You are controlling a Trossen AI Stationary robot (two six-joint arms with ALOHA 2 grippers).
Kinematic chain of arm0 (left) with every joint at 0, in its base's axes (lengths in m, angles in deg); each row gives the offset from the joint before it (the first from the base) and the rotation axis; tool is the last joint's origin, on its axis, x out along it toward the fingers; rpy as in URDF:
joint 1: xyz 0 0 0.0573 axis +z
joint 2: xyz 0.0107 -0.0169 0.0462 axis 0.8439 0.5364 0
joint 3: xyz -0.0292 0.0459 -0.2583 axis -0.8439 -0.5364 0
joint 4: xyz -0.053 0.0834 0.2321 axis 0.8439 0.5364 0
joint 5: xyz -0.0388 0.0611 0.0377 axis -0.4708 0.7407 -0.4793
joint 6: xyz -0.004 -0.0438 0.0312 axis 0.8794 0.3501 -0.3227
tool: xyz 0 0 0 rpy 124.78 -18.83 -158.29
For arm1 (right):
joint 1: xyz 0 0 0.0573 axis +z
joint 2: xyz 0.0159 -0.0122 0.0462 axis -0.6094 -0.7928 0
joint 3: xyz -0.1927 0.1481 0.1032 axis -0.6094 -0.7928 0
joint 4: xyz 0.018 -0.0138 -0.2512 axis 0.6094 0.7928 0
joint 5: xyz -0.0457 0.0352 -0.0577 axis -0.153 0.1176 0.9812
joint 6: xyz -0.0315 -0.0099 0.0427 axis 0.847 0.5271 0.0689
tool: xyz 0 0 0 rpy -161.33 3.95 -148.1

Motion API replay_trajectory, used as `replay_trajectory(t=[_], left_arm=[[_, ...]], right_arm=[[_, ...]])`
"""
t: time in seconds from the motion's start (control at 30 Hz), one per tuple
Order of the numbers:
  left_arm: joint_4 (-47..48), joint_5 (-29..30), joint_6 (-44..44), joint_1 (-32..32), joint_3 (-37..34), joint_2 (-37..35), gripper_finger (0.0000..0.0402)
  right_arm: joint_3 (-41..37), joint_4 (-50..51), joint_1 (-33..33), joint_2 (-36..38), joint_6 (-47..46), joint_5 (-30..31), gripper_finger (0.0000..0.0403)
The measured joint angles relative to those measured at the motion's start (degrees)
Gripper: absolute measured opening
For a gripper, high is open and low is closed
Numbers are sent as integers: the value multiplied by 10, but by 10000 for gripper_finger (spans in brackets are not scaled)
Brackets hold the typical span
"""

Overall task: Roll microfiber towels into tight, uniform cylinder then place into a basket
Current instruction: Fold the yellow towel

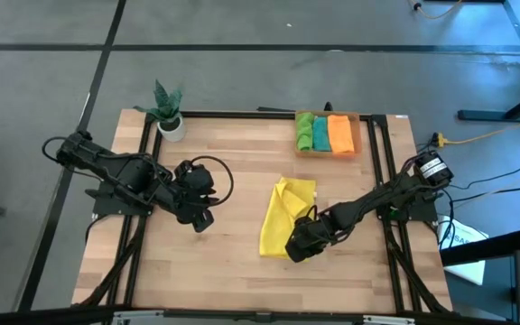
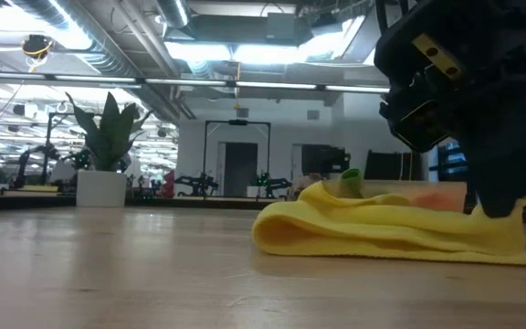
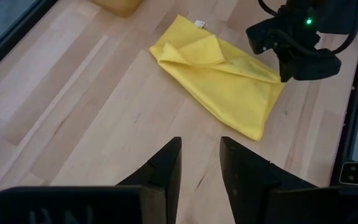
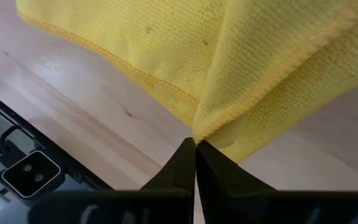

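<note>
Right end effector [image 4: 195,144] is pinched all the way closed on a corner fold of the yellow towel [image 1: 283,215], so it's got the cloth nipped right at its fingertips, down low on the table [image 1: 224,262]. From there the towel spreads away from it across the wood as a loosely folded, rumpled strip, not rolled at all yet, with one corner flopped over at the end farthest from the grip. Left end effector [image 3: 201,163] sits off to the side of the towel, well apart from it, fingers spread with a clear gap and holding nothing, just pointing toward the cloth and the other arm. Further out, past the far end of the yellow towel, the basket [image 1: 359,135] sits at the back edge of the table with the green towel [image 1: 304,133], teal towel [image 1: 320,133] and orange towel [image 1: 341,134] already lying side by side in it. A small potted plant [image 1: 168,110] is at the back corner nearer the left arm.
</note>
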Motion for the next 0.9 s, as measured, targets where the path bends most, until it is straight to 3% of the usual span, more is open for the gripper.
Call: replay_trajectory(t=[0.47,0.9], left_arm=[[0,0,0,0,0,0,101],[0,0,-1,0,0,0,99]], right_arm=[[0,-1,0,0,12,15,8],[0,-1,-5,0,2,2,92]])
